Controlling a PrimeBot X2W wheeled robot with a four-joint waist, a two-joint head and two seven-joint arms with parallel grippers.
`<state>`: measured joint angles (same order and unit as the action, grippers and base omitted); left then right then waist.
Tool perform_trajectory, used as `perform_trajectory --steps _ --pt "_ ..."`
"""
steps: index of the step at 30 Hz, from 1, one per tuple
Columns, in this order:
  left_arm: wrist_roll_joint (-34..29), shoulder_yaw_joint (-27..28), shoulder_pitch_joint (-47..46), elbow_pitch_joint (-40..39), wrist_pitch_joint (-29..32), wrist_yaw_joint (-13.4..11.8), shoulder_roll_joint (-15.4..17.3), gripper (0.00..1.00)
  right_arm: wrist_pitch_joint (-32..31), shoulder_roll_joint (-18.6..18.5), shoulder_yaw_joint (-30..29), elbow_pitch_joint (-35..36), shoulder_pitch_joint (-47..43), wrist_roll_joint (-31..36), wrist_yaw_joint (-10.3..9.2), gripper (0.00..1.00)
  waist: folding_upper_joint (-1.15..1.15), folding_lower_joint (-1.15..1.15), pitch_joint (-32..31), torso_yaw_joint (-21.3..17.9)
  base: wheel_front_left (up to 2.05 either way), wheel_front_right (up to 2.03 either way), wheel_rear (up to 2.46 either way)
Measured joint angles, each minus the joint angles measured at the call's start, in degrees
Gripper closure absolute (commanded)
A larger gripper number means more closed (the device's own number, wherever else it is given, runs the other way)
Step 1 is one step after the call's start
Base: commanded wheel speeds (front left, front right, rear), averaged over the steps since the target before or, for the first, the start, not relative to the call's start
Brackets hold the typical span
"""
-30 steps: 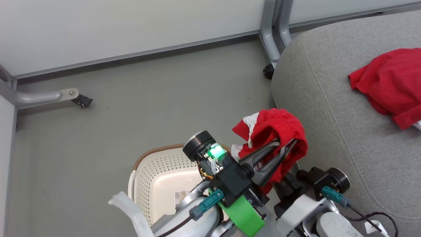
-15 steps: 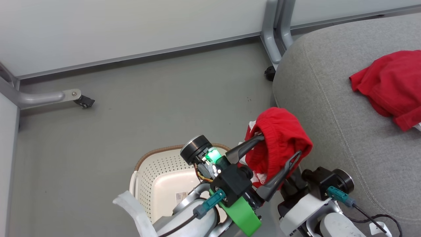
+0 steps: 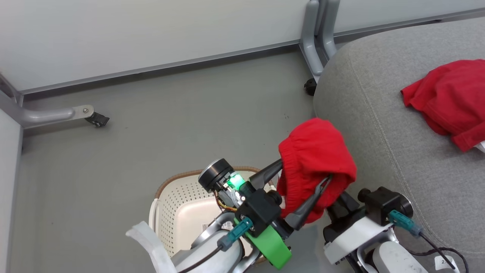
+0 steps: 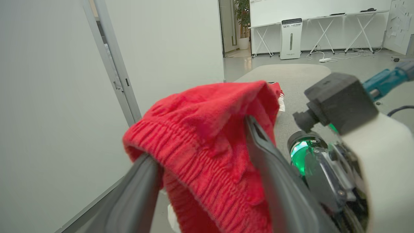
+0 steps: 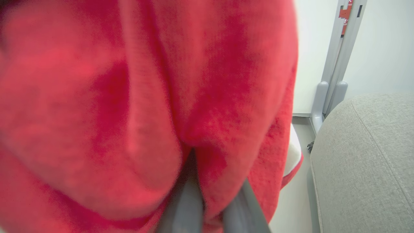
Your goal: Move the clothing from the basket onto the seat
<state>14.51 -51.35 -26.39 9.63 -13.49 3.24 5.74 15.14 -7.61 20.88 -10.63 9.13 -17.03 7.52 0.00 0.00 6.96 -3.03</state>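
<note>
One red garment (image 3: 316,151) of the clothing hangs above the floor between the basket (image 3: 182,197) and the seat (image 3: 379,113). My left gripper (image 3: 305,168) is open, its fingers spread wide with the cloth's ribbed waistband (image 4: 207,129) draped between and over them. Beneath it, my right gripper (image 5: 213,181) is shut on a fold of this garment, which covers its fingertips in the head view. A second red garment (image 3: 451,98) lies on the grey seat at the right. The basket's cream floor shows a paper label, partly hidden by my left arm.
Grey partition legs with black casters stand on the floor at the left (image 3: 91,115) and by the seat's far corner (image 3: 316,45). A pale wall panel runs along the back. The seat's rounded edge (image 5: 362,155) is close on my right.
My left gripper went from shut on the red garment to wide open. The garment stays up, held by the right gripper, and has spread over the left fingers. The camera shifted slightly.
</note>
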Motion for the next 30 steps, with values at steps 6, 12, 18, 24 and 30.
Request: perform_trajectory --steps 6,12,18,24,30 --pt "0.0 0.3 0.9 1.7 -0.6 -0.7 1.1 0.00 0.0 0.7 -1.7 2.4 0.1 -1.0 0.00 1.00 0.00 0.00 0.8 -1.0 0.00 0.00 0.00" --pt "0.0 1.4 1.4 2.7 -1.2 -1.6 2.3 0.00 0.0 1.0 -4.0 4.6 0.7 -1.5 0.00 1.00 0.00 0.00 2.2 -2.9 0.00 0.00 0.00" --pt "-0.5 2.4 1.4 3.7 -1.3 -2.5 3.5 0.00 0.0 1.6 -6.6 6.8 1.0 -1.3 0.00 1.00 0.00 0.00 4.2 -5.7 0.00 0.00 0.00" --pt "-0.6 3.1 1.1 4.3 -1.3 -2.7 5.1 0.00 0.0 2.9 -10.2 9.0 1.0 -1.2 0.00 1.00 0.00 0.00 6.3 -9.9 0.00 0.00 0.00" --pt "-0.8 3.3 0.5 4.7 -1.3 -2.5 6.7 0.00 0.0 3.6 -13.7 10.8 0.6 -1.1 0.00 1.00 0.00 0.00 8.2 -14.6 0.00 0.00 0.00"
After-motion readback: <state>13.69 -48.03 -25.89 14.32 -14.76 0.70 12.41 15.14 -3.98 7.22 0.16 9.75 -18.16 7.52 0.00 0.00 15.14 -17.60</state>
